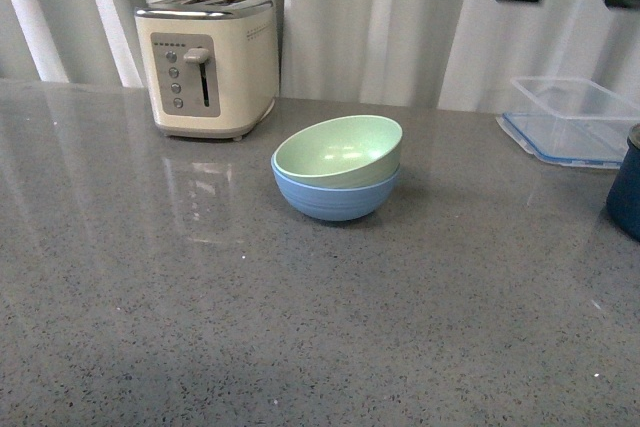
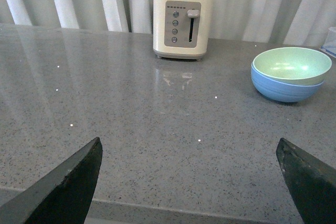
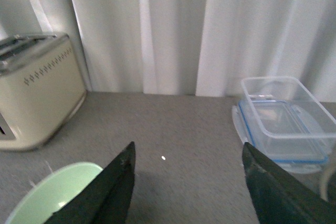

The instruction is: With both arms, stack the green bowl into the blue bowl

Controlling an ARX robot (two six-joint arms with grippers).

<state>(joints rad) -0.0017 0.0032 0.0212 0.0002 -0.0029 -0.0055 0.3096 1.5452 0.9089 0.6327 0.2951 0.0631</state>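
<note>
Fingers [image 2: 68, 187] spread; matte green bowl [image 1: 338, 151] nested in blue bowl [image 1: 335, 199]

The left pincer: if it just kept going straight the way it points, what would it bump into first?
Probably nothing soon. The left pincer is open over bare counter; the toaster lies far ahead, roughly in line, and the stacked bowls sit off to one side. Depth is unclear.
</note>
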